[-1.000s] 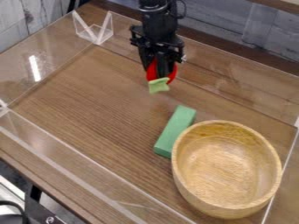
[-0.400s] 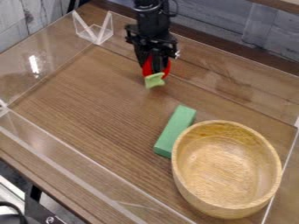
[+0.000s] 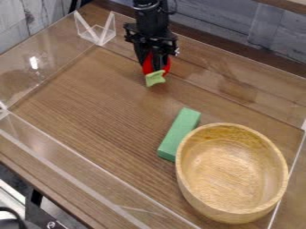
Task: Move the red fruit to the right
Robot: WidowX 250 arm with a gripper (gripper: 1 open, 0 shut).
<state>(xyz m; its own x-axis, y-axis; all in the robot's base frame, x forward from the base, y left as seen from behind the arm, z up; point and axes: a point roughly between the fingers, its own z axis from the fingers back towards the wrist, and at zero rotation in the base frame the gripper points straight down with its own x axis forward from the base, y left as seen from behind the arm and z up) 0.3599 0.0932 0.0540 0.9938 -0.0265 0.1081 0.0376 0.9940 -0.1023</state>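
Observation:
My black gripper (image 3: 153, 69) points straight down over the far middle of the wooden table (image 3: 96, 116). It is shut on the red fruit (image 3: 153, 67), a small glossy red toy. The toy's pale green cap (image 3: 155, 80) hangs below the fingertips, close to the tabletop. Whether the cap touches the wood I cannot tell. Most of the red body is hidden between the black fingers (image 3: 141, 59).
A green rectangular block (image 3: 181, 133) lies near the middle, its end touching a large wooden bowl (image 3: 233, 172) at the front right. Clear acrylic walls (image 3: 36, 67) run around the table, with a clear bracket (image 3: 93, 31) at the back left.
The gripper has carried the red fruit toward the back left of the table and slightly lower, staying shut on it. Block and bowl have not moved.

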